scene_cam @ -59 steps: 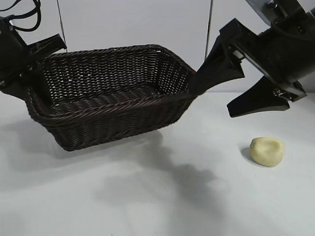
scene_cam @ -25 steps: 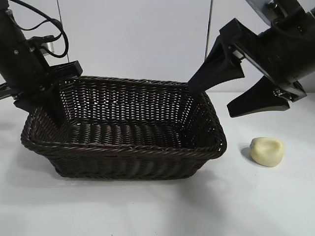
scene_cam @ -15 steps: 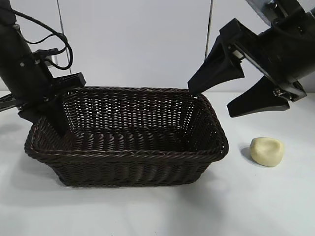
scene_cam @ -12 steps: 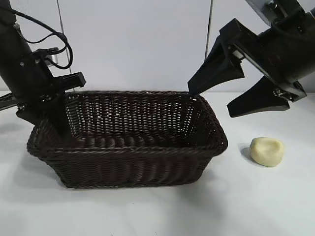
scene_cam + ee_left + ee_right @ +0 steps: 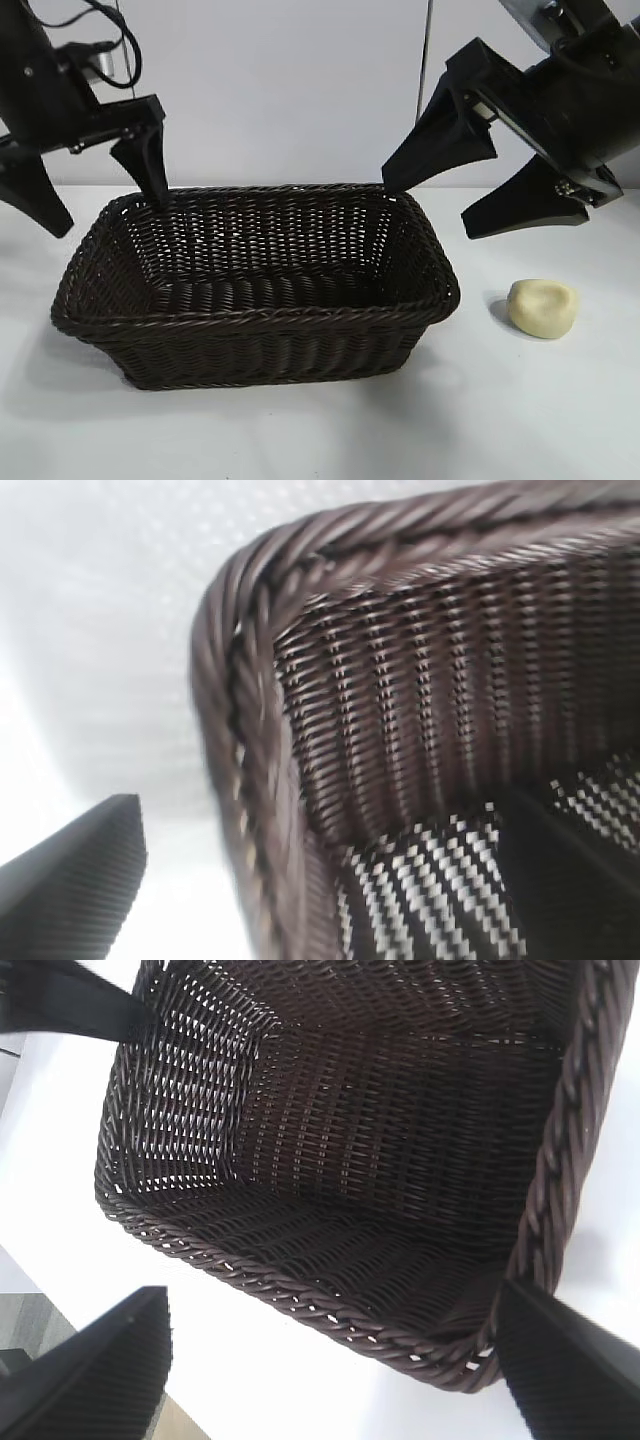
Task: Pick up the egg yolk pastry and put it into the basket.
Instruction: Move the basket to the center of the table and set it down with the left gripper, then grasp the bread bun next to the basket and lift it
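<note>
The egg yolk pastry [image 5: 543,308] lies on the white bench [image 5: 320,430] to the right of the basket [image 5: 255,285], just beside it but not touching, dented top upward and nothing in contact with it. The basket sits flat on the bench, empty as far as the exterior and right wrist views show. The right claw [image 5: 490,180] hangs above the gap between basket and pastry, fingers spread wide and holding nothing; one finger stands over the basket's right rear corner, the other above and slightly behind the pastry. The left claw [image 5: 95,185] is at the basket's left end, fingers wide apart on either side of the rim, one outside and one near the rear corner, gripping nothing. Judgement: the step in hand is the approach to the pastry, and the right claw is the better placed. To do it well, it should shift away from the basket until the fingers straddle the lump, descend with both tips clear of the wicker, then close gently, since the pastry looks soft and liable to deform. The left claw is best lifted clear of the rim so the basket is not dragged. Not determinable: the left wrist view shows only a corner of the basket and the two fingers; the pastry appears in neither wrist view; its underside and far side are hidden.
</note>
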